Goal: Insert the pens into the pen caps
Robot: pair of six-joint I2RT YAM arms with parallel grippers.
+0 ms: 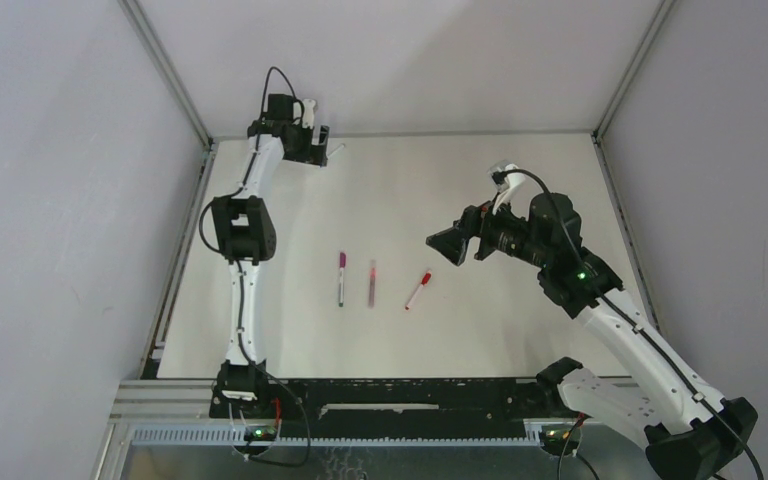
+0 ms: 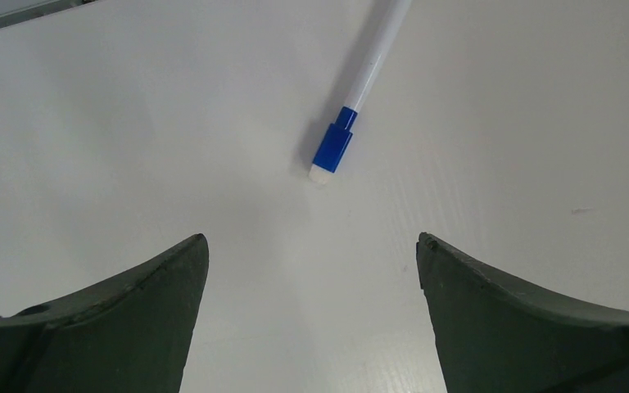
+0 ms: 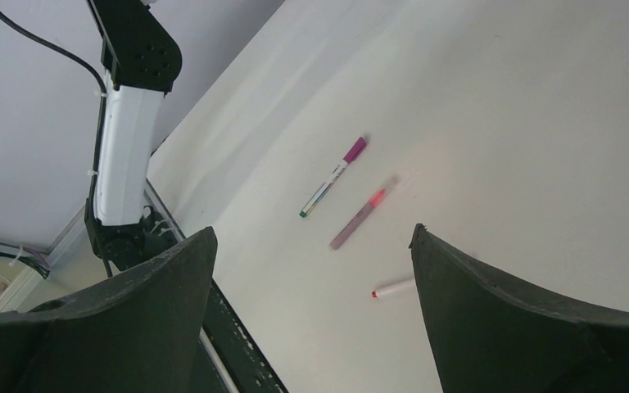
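White counter (image 1: 500, 330), top view: three pens in a loose row at centre, and a fourth at the far-left corner.
Purple-capped pen (image 1: 341, 277): leftmost of the row, cap on.
Pinkish pen (image 1: 372, 283): middle of the row, near the purple one but apart from it. It looks like one piece; the cap seam is too small to tell.
Red-capped pen (image 1: 418, 290): rightmost, tilted, cap on.
Blue-capped pen (image 1: 336, 152): a pale sliver just beside the left gripper (image 1: 318, 140); colour unreadable from here.
Right gripper (image 1: 447, 243): raised above the counter, right of the row and aimed toward it.
Left fingers (image 2: 131, 319), left wrist view: spread wide with nothing between them, over bare counter.
Blue-capped pen (image 2: 333, 147), same view: ahead of the fingers and apart from them, blue cap on a white barrel. Cannot tell whether it is pressed fully home.
Right fingers (image 3: 131, 319), right wrist view: spread wide, empty, high over the counter.
Row, same view: purple-capped pen (image 3: 333, 176) and pinkish pen (image 3: 364, 211) are in the clear. Red-capped pen (image 3: 393, 287) has its far end hidden behind a finger.
Progress (judgement): all four pens look capped and no loose cap is in view. The task reads as done or nearly so; at most a seating check is left.
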